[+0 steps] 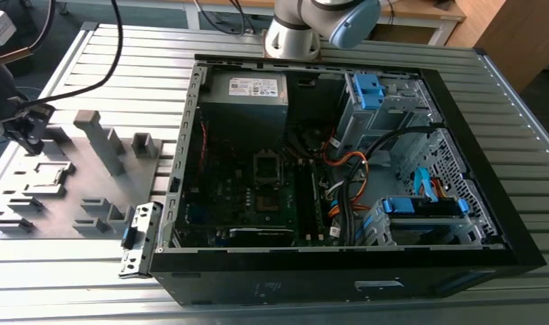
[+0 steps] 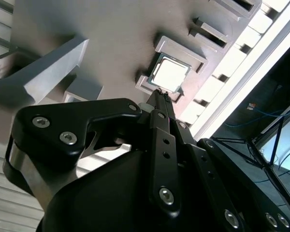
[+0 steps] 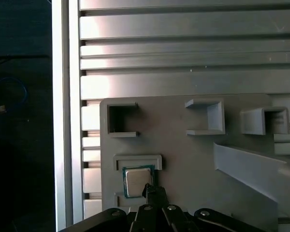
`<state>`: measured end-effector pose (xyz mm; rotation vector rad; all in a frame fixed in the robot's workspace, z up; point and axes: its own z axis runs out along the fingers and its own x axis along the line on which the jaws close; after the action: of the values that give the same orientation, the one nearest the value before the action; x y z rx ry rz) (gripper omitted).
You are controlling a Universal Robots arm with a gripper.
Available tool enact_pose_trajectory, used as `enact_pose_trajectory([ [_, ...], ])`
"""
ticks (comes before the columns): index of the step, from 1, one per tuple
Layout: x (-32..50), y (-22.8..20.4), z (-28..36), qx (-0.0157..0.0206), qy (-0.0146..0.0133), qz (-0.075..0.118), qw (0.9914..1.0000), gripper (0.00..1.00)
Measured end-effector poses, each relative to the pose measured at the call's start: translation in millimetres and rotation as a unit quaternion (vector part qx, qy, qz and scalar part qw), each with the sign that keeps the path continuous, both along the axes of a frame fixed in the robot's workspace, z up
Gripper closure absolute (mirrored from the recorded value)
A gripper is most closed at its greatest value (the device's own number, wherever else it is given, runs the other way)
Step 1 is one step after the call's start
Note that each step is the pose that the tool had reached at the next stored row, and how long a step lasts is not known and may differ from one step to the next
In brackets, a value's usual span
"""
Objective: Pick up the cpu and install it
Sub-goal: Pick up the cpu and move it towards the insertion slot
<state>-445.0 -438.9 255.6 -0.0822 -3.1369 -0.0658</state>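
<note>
Just beside the tool (image 3: 152, 190) lies the cpu (image 3: 137, 182).

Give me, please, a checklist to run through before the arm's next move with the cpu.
1. cpu seated flat in its nest on the grey fixture plate: ok.
2. gripper close above the cpu: ok; its tip is at the cpu's edge in both wrist views.
3. Contact between gripper and cpu: cannot tell.
4. computer case side open: ok.
5. socket frame open to receive the cpu: cannot tell.
</note>
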Motion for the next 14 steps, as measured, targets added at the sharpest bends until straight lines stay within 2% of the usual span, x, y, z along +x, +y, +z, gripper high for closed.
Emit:
enact_pose_trajectory([
  [3, -1.0, 0.0, -2.2, 0.0001, -0.0001, 0.000, 1.00000, 0.89],
  [14, -2.3, 0.0, -4.4, 0.0001, -0.0001, 0.000, 1.00000, 0.89],
])
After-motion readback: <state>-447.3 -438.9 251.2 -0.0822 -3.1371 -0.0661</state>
